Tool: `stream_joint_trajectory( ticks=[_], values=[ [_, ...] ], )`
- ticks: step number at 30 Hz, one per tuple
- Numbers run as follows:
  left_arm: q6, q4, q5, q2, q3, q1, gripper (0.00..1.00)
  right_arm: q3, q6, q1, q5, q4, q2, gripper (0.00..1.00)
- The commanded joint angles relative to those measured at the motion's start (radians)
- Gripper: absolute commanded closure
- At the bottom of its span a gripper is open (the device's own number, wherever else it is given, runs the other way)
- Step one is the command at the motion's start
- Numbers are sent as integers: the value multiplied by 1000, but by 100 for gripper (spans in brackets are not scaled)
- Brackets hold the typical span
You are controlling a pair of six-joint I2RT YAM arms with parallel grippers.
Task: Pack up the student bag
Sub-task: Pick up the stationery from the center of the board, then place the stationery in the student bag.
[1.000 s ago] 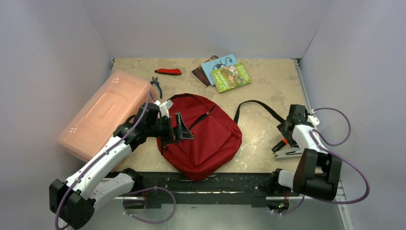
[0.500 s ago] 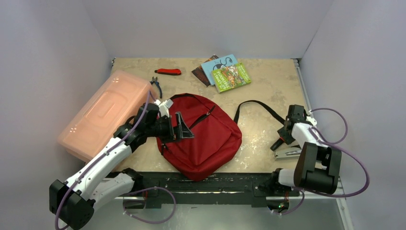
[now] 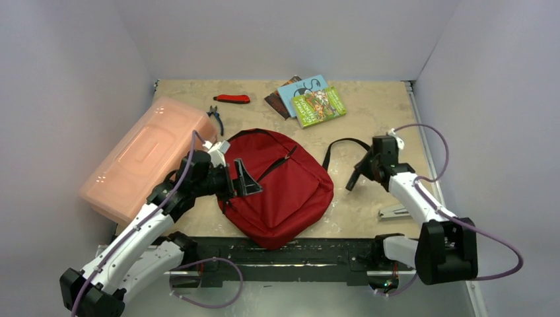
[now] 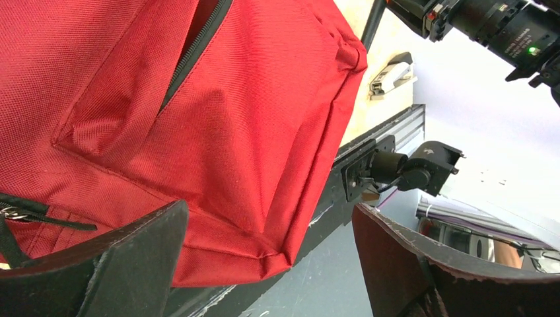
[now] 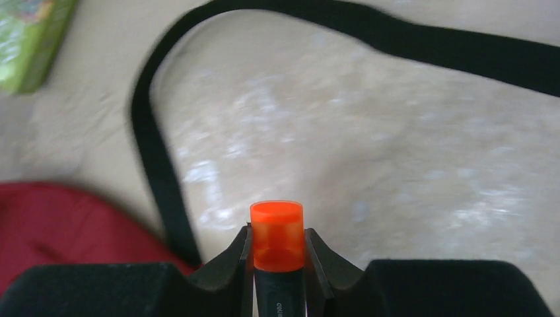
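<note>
The red student bag (image 3: 280,188) lies flat in the middle of the table, its black strap (image 3: 343,144) looping out to the right. My left gripper (image 3: 242,178) is open and empty above the bag's left side. In the left wrist view the bag (image 4: 198,99) fills about half the frame, with a black zipper at the top between my wide-open fingers (image 4: 105,264). My right gripper (image 3: 354,180) hangs right of the bag, near the strap. In the right wrist view it (image 5: 277,239) is shut on a dark marker with an orange cap (image 5: 277,231), above the strap (image 5: 155,158).
A pink translucent box (image 3: 145,155) lies at the left. Books (image 3: 310,99), a red utility knife (image 3: 232,99) and pliers (image 3: 215,117) lie at the back. A stapler (image 3: 396,212) sits at the front right, near the table edge.
My right arm has swung left and away from the stapler toward the strap, carrying the marker. My left gripper has barely moved over the bag.
</note>
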Motion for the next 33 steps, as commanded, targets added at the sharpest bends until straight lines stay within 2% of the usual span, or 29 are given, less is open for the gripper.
stream_joint_trajectory(
  ticks=[1, 5, 8, 15, 18, 25, 29, 33],
  values=[
    [-7, 58, 6, -19, 16, -6, 6, 136, 52, 191, -89, 50, -52, 100],
    [-85, 216, 89, -13, -17, -6, 7, 157, 197, 306, -231, 205, -89, 100],
    [-162, 366, 160, 19, -51, -8, 10, 165, 324, 421, -345, 397, -57, 100],
    [-189, 412, 141, 64, -41, -56, 22, 195, 501, 653, -305, 632, 55, 100],
    [-165, 379, 58, 43, -39, -88, 27, 203, 545, 701, -259, 634, 91, 100],
    [8, 117, -217, 64, 92, -192, 44, 280, 599, 783, -179, 476, 177, 100],
    [32, 63, -294, 80, 119, -221, 55, 281, 616, 795, -157, 453, 177, 100],
    [31, 61, -322, 83, 117, -227, 60, 293, 618, 805, -145, 435, 180, 100]
  ],
)
